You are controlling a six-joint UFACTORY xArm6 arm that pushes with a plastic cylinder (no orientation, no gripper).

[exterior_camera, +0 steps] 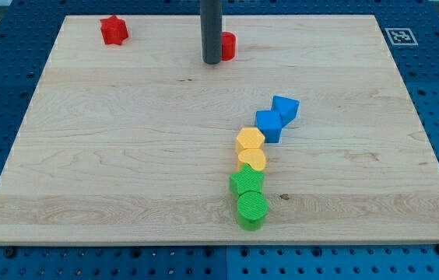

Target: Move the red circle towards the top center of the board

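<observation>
The red circle sits near the view's top centre of the wooden board, slightly hidden behind my dark rod. My tip rests on the board right at the circle's left side, touching or nearly touching it. A red star lies at the view's top left.
A chain of blocks runs down right of centre: a blue block, a blue cube, a yellow hexagon, a yellow round block, a green star and a green cylinder. A marker tag is at the top right corner.
</observation>
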